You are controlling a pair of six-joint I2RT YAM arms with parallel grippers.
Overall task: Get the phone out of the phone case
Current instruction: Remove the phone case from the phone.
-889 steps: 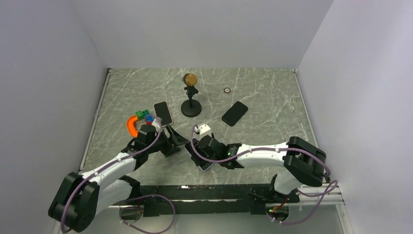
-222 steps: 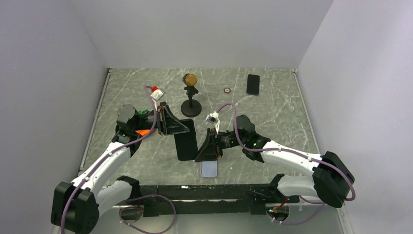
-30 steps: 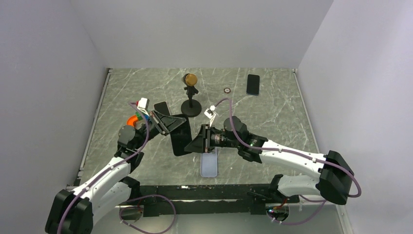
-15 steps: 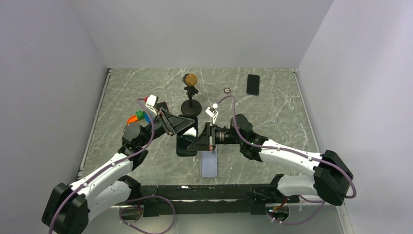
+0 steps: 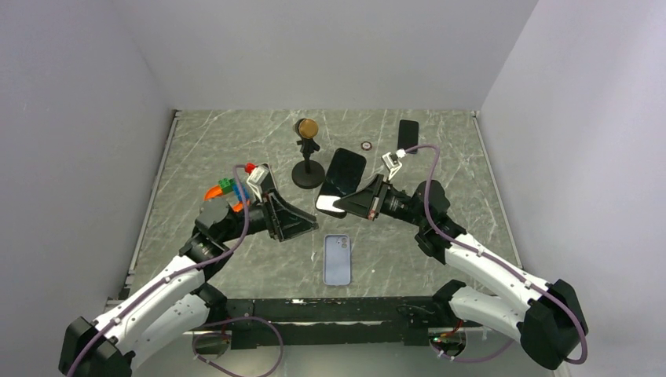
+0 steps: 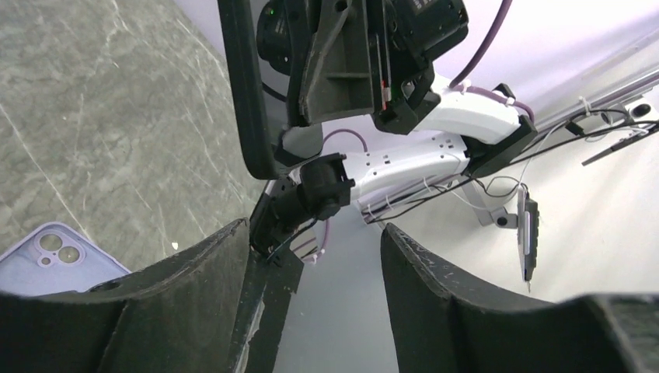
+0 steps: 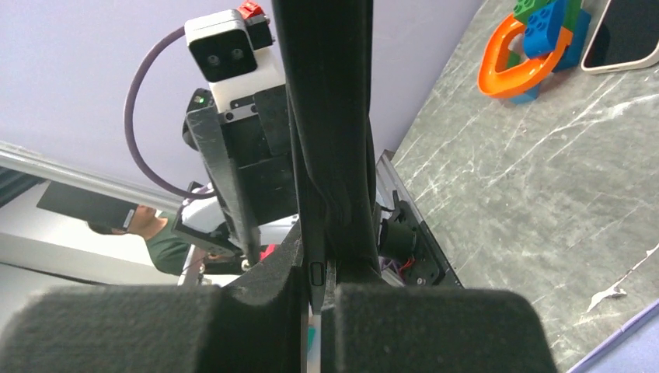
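**Top view.** The right fingers [image 5: 363, 202] are closed tight on one end of a flat black rectangular phone [image 5: 342, 177]. The phone is held tilted in the air above the grey marbled counter [image 5: 440, 169].

**Right wrist view.** The phone's thin edge rises from between the two dark foam pads, which are pressed against its faces.

**Left wrist view.** The left fingers [image 6: 179, 307] stand wide apart and hold nothing. The phone lies just beyond their tips, apart from them.

The pale lavender soft phone case [image 5: 337, 260] lies flat on the counter, separate from the phone. It sits between the two sets of fingers and nearer the arm bases.

An orange plastic ring with coloured building blocks [image 5: 221, 189] sits behind the left fingers.
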